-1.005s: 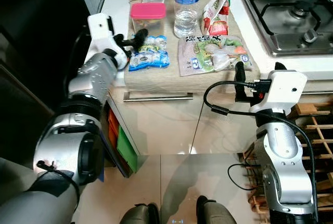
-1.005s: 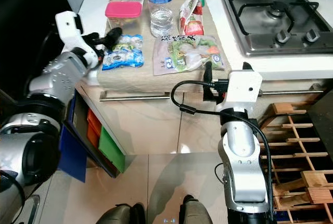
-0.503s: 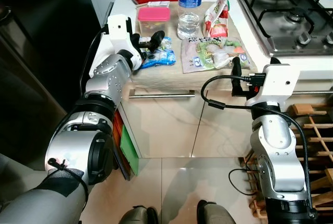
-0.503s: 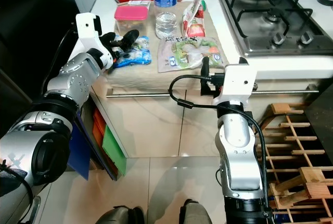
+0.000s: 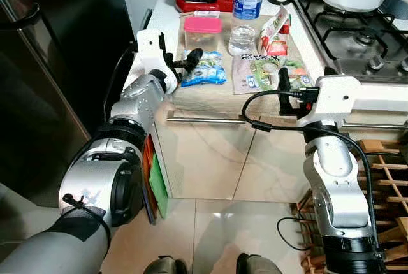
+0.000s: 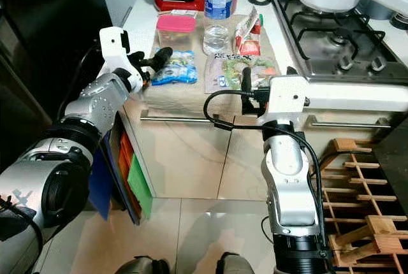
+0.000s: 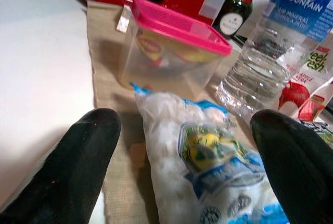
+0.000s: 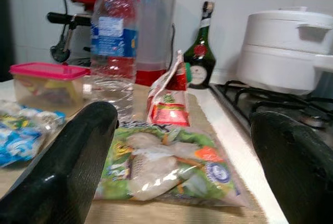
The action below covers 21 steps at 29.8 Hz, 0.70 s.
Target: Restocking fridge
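Currently left gripper (image 7: pixel 182 146) sits at the near-left counter edge, fingers spread either side of the blue-and-white frozen bag (image 7: pixel 208 161), not gripping. Right gripper (image 8: pixel 182 146) is at the near edge too, fingers wide apart, facing the vegetable bag (image 8: pixel 166 169). Water bottle (image 7: pixel 276 41) label reads "ICE MOUNTAIN"; snack pouch (image 7: pixel 309 78) shows "fresh". Pink-lidded box (image 7: pixel 171 47) stands just beyond the frozen bag. Bare white counter (image 7: pixel 41 73) lies left of the mat (image 7: pixel 104 57); stove (image 5: pixel 357 38) at right.
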Available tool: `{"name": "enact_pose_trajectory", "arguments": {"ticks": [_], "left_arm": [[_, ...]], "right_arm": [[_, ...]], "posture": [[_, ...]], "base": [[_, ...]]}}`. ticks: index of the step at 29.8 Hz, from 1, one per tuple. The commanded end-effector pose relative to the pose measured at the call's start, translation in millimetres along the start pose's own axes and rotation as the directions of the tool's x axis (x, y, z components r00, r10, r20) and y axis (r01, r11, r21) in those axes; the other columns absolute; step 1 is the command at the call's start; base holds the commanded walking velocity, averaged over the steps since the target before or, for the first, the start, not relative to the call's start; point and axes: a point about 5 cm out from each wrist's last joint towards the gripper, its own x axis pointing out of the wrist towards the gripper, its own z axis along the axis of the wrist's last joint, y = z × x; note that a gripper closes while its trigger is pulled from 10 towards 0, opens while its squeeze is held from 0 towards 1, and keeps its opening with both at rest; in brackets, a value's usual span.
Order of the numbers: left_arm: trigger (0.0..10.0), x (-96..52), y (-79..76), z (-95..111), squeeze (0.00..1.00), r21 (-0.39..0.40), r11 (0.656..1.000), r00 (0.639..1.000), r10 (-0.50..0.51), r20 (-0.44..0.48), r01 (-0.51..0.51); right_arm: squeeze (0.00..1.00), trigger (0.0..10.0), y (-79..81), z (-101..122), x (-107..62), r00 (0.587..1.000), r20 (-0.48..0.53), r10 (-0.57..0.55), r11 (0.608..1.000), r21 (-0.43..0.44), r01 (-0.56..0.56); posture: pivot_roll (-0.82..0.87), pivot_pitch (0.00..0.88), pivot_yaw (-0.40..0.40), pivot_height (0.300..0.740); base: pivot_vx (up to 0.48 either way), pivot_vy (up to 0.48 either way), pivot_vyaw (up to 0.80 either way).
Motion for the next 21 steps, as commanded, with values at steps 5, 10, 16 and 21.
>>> {"name": "enact_pose_trajectory", "arguments": {"ticks": [5, 10, 16, 21], "left_arm": [[10.0, 4.4, -6.5, 2.1, 0.0, -0.028, 1.0, 1.0, 0.006, -0.007, -0.006], [10.0, 6.4, -10.2, 0.2, 0.0, -0.036, 0.999, 0.999, 0.003, -0.035, -0.004], [10.0, 8.5, -15.1, -10.1, 0.0, -0.081, 0.996, 0.994, 0.04, -0.101, -0.049], [10.0, 9.0, -21.9, -23.9, 0.0, -0.063, 0.997, 0.985, 0.035, -0.171, -0.046]], "right_arm": [[0.0, 10.0, 1.6, 6.0, 2.9, 0.999, 0.031, 0.015, 1.0, 0.005, -0.015], [0.0, 10.0, 6.3, 4.0, 0.9, 0.999, 0.023, 0.025, 1.0, 0.017, -0.025], [0.0, 10.0, 7.8, 2.7, 0.2, 1.0, 0.018, 0.023, 0.999, 0.026, -0.024], [0.0, 10.0, 9.1, 2.2, -0.2, 1.0, 0.017, 0.023, 0.999, 0.027, -0.023]], "posture": [[-0.18, 0.026, 0.029, 0.74], [-0.17, 0.04, 0.033, 0.74], [-0.17, 0.049, 0.044, 0.74], [-0.17, 0.046, 0.051, 0.74]], "base": [[0.0, 0.0, 0.0], [0.0, 0.0, 0.0], [0.0, 0.0, 0.0], [0.0, 0.0, 0.0]]}}
